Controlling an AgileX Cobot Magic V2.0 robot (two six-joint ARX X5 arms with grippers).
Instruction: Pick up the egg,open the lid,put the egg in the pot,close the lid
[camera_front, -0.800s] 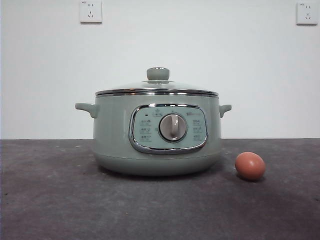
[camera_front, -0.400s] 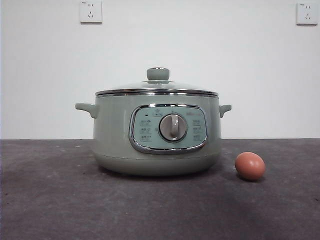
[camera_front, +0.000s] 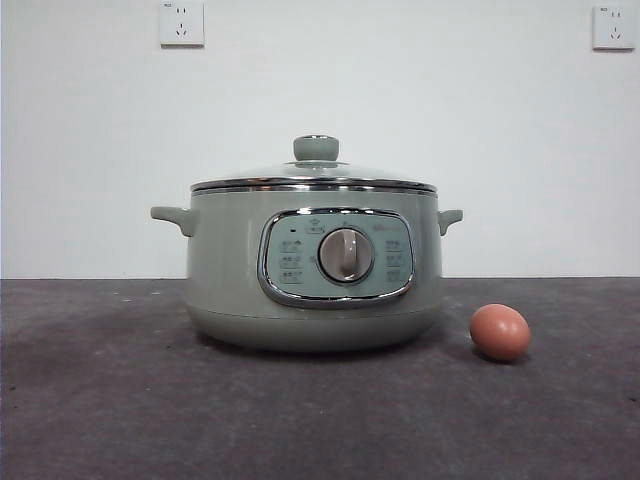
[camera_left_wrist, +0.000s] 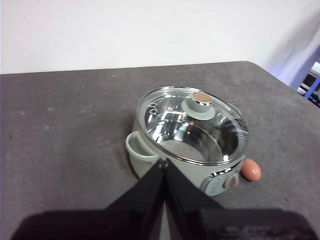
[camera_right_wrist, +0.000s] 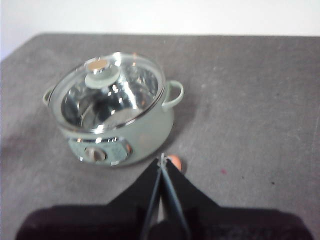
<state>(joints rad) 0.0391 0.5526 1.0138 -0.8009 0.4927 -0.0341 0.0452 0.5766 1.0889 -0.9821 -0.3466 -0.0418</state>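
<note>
1. I have not started yet. The first step is to pick up the egg (camera_front: 500, 332), and neither of my grippers holds anything.
2. My left gripper (camera_left_wrist: 163, 162) and my right gripper (camera_right_wrist: 162, 159) both hang high over the table (camera_front: 100, 400). Both have their jaws pressed together.
3. The egg lies on the table just beside the pot (camera_front: 315, 265), on the side my right gripper is closer to.
4. Next, I think my right gripper must open up and go down over the egg.
5. The lid (camera_left_wrist: 192, 125) sits on the pot. Through the glass the pot looks shiny and empty.
</note>
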